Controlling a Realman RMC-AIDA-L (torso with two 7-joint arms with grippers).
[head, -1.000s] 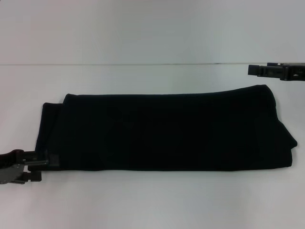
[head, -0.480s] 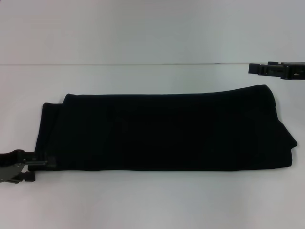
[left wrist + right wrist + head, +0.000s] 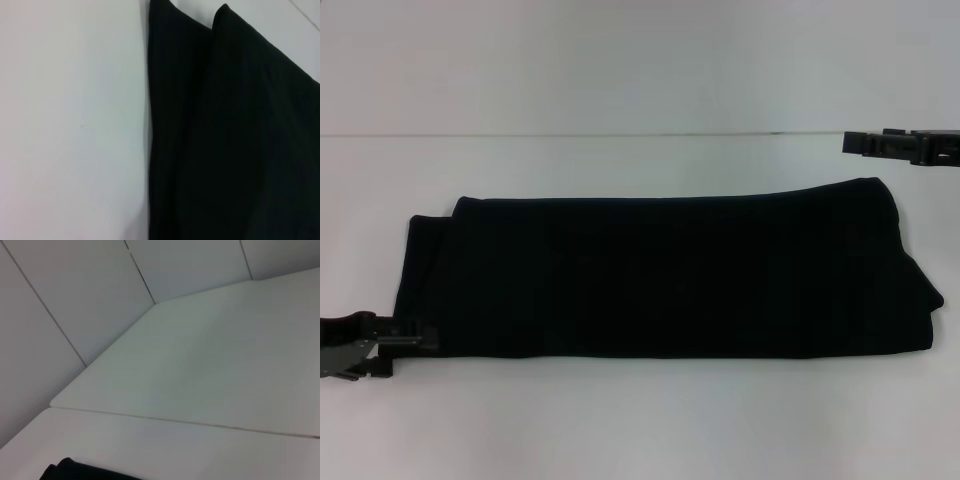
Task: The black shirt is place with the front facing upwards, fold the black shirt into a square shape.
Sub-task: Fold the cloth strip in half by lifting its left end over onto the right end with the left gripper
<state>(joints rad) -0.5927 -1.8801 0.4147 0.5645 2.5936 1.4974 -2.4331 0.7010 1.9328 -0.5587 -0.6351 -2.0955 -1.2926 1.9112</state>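
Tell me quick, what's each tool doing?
Left tool: at the black shirt's near left corner; grip cannot be told.
Right tool: far right, holding nothing.

I see a big white desk (image 3: 650, 420) with a smooth, flat top. It spreads out under my left end effector (image 3: 405, 340) and goes on far past it to the back. Behind the desk stands a plain white wall (image 3: 620, 60). A thin dark line runs where the desk meets another table top. From the right wrist camera, the wall (image 3: 75, 300) is made of wide panels with thin seams between them. The light is soft and even everywhere.
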